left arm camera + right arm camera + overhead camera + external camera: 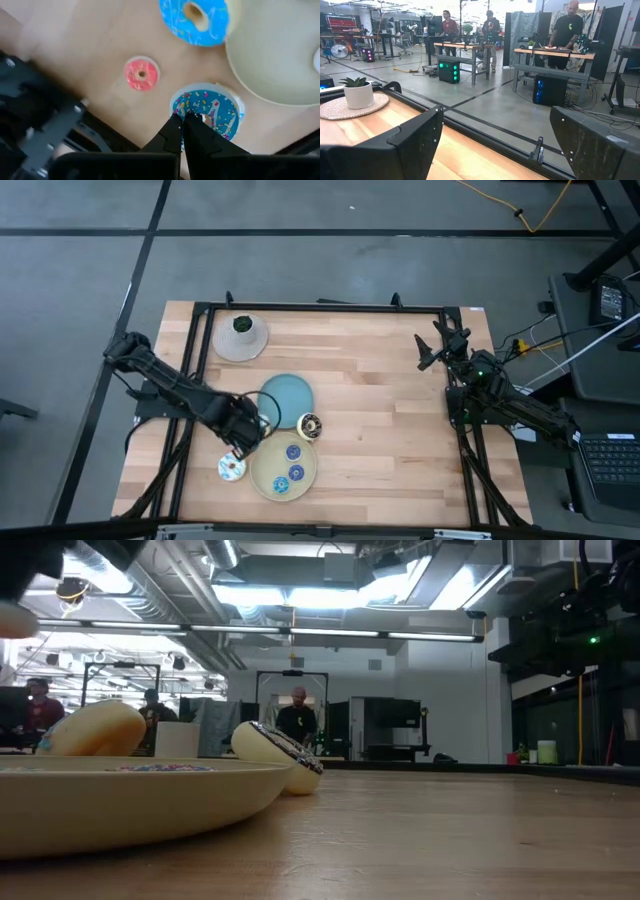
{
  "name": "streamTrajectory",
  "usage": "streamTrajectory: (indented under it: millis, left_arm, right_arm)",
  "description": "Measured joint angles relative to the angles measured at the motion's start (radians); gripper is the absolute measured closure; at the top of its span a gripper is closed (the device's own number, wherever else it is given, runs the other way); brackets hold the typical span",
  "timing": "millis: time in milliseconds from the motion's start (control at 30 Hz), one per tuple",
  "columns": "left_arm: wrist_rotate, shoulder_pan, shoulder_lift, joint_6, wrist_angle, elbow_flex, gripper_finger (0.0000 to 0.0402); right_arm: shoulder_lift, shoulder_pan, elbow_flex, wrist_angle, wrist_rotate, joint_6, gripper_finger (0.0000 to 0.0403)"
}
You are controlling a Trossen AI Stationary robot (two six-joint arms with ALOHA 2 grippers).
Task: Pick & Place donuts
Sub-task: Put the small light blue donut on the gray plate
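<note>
My left gripper (183,120) (243,448) is shut at the rim of a white-edged donut with blue icing and sprinkles (207,107) (232,468), just left of the beige plate (268,480). A tiny pink donut (141,74) lies flat on the wood beside it. A blue donut with a pale centre (195,20) sits by the plate's rim (260,75). Small blue donuts (295,462) lie in the plate. A chocolate donut (309,425) (280,755) rests tilted by the plate's far side. My right gripper (502,145) (437,345) is open, raised at the table's right edge. My left gripper has its shut fingertips (175,122) on the sprinkled donut's rim (192,111), at the edge nearest the wrist camera, coming from above. The fingers hide the place of contact itself. I cannot tell whether the donut is lifted or lies on the table.
A blue plate (287,398) lies just beyond the beige one. A small potted plant on a round mat (241,338) stands near the far left corner. Bare wood spans the table's middle and right (390,430). People stand at benches in the room beyond (567,25).
</note>
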Motion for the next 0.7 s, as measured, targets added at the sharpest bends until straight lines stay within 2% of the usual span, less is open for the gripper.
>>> streamTrajectory:
  millis: [333, 700]
  left_arm:
    - [0.036, -0.084, 0.195, -0.132, -0.005, 0.168, 0.0398]
    - [0.037, -0.090, 0.386, -0.136, 0.001, 0.333, 0.0398]
  right_arm:
    - [0.000, 0.000, 0.000, 0.000, 0.000, 0.000, 0.0038]
    - [0.000, 0.000, 0.000, 0.000, 0.000, 0.000, 0.0038]
